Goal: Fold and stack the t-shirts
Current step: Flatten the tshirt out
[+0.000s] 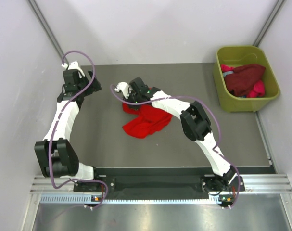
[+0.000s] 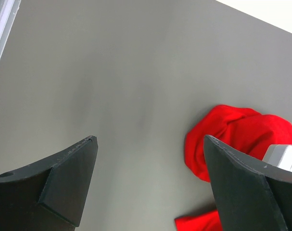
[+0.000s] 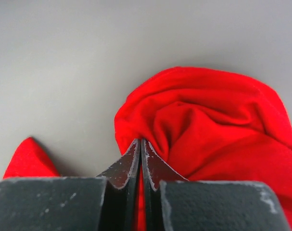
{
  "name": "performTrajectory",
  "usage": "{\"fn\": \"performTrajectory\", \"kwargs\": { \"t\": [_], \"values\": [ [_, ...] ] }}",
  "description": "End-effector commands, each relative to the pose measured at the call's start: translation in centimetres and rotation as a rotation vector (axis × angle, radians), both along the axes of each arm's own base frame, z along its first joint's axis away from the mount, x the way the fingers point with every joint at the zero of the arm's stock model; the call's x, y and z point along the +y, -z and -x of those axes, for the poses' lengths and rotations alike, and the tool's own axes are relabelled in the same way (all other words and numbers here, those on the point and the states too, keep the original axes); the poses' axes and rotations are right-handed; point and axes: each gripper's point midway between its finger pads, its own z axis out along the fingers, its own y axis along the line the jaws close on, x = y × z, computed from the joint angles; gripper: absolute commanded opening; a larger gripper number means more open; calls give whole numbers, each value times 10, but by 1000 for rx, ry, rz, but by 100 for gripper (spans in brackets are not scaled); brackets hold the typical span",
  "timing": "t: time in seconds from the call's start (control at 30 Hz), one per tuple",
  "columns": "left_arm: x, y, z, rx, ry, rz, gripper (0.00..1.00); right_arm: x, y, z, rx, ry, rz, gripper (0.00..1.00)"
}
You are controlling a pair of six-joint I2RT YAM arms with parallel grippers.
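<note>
Item: bright red t-shirt (image 1: 146, 124), crumpled on the table (image 1: 107, 149); your right gripper (image 3: 140, 140) is shut just above it, empty. Your left gripper (image 2: 149, 139) stands wide, holding nothing. The green tub (image 1: 239, 49) holds a maroon t-shirt (image 1: 244, 78).

Bright diffuse light — faint shadow beneath red t-shirt (image 1: 145, 124).

a flat matte grey tabletop (image 1: 102, 144) sits inside plain white walls (image 1: 150, 29), dark slanted corner posts (image 1: 45, 26) at the back, a ribbed silver aluminium rail (image 1: 266, 182) along the near edge, lit evenly.
</note>
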Motion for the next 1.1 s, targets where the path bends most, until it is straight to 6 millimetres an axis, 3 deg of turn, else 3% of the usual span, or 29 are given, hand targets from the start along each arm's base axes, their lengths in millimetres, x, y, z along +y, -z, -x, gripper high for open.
{"fn": "performTrajectory", "kwargs": {
  "t": [0.0,0.03,0.07,0.1,0.13,0.23,0.3,0.33,0.37,0.43,0.47,0.5,0.53,0.57,0.6,0.63,0.73,0.77,0.83,0.87,0.97,1.07],
  "values": [
    [0,-14,-2,-52,5,11,95,7,-78,-26,-130,34,-130,0],
    [-1,-14,-2,-52,8,11,95,7,-94,-27,-145,37,-150,0],
    [-2,-12,-2,-48,12,17,95,5,-129,-31,-185,44,-200,0],
    [-3,-10,-1,-44,14,23,95,2,-151,-35,-206,51,-238,0],
    [-6,-6,0,-35,19,37,94,-2,-196,-38,-252,62,-304,0],
    [-11,4,1,-18,31,72,93,-11,-268,-38,-340,78,-410,0],
    [-20,15,2,0,62,110,91,-26,-337,-33,-454,107,-499,0],
    [-22,22,1,15,70,125,90,-33,-356,-32,-499,116,-517,0],
    [-27,24,0,20,81,145,90,-46,-390,-25,-565,128,-559,0],
    [-33,33,-2,44,109,175,89,-63,-412,-25,-648,159,-543,0],
    [-35,31,-5,44,117,181,89,-71,-410,-22,-657,167,-513,16],
    [-36,30,-7,45,120,184,91,-76,-402,-25,-661,191,-480,46],
    [-36,32,-9,49,122,188,91,-77,-390,-25,-647,194,-454,68],
    [-36,25,-12,33,122,188,92,-77,-357,-27,-589,185,-386,81],
    [-35,23,-14,27,119,187,92,-69,-335,-20,-530,128,-362,81],
    [-33,17,-17,12,110,182,92,-63,-297,-15,-430,93,-305,80],
    [-31,8,-18,-7,104,170,92,-41,-232,10,-209,-28,-256,70],
    [-28,6,-18,-10,95,155,92,-36,-198,16,-127,-44,-210,64],
    [-25,1,-13,-17,89,135,92,-24,-174,32,-70,-107,-186,59],
    [-24,3,-10,-13,84,128,93,-20,-151,36,-38,-125,-156,59],
    [-19,-2,-1,-27,72,102,93,-6,-122,49,9,-214,-129,63],
    [-16,-4,6,-34,61,87,93,1,-104,46,40,-221,-121,65]
  ]
}}
